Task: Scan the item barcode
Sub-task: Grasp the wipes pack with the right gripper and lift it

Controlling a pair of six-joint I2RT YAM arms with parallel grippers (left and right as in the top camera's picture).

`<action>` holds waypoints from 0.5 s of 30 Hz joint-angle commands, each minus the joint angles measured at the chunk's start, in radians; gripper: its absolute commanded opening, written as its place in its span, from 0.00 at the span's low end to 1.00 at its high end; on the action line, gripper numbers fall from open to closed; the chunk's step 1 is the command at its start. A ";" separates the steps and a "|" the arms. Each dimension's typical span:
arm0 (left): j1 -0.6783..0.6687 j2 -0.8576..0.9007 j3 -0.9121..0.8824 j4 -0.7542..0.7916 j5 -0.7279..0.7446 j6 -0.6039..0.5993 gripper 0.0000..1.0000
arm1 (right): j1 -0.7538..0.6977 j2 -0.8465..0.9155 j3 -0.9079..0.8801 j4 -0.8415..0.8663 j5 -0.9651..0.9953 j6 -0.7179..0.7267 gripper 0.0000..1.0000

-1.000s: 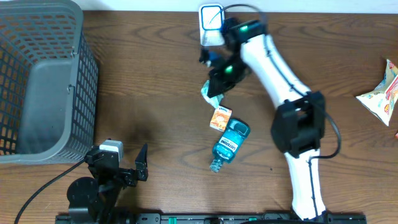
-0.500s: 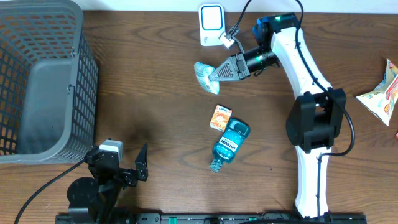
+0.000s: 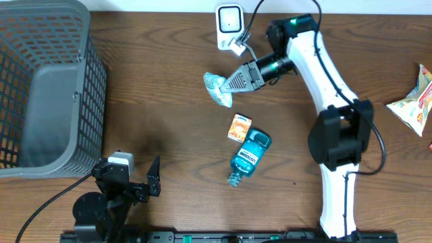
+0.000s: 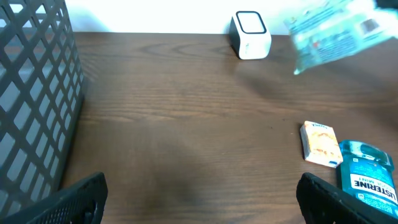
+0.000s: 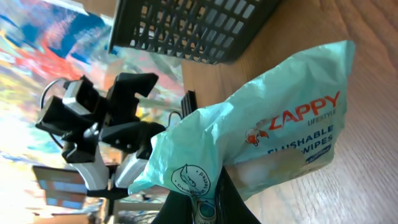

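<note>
Crinkly teal wipes pouch point(image 3: 217, 88) shifted toward nine o'clock, clamped in right claw point(image 3: 231, 84); left claw point(image 4: 200, 185) agape; woodgrain table point(image 3: 169, 101).

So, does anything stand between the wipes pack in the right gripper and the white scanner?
Nothing visible does. The right gripper is shut on the wipes pack, a little in front of the scanner, with only bare table between them. The orange box and the mouthwash bottle lie on the other side, away from that path.
</note>
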 commanded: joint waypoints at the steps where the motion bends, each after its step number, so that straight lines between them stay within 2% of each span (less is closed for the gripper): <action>1: 0.005 -0.004 0.009 0.000 0.013 0.014 0.97 | 0.020 -0.182 0.002 -0.002 0.051 0.049 0.01; 6: 0.005 -0.004 0.009 0.000 0.013 0.014 0.97 | 0.033 -0.360 -0.127 -0.002 0.071 0.047 0.01; 10: 0.005 -0.004 0.009 0.000 0.013 0.014 0.97 | 0.031 -0.484 -0.336 -0.001 0.026 0.027 0.01; 15: 0.005 -0.004 0.009 0.000 0.013 0.014 0.97 | 0.031 -0.588 -0.654 -0.002 -0.111 -0.108 0.01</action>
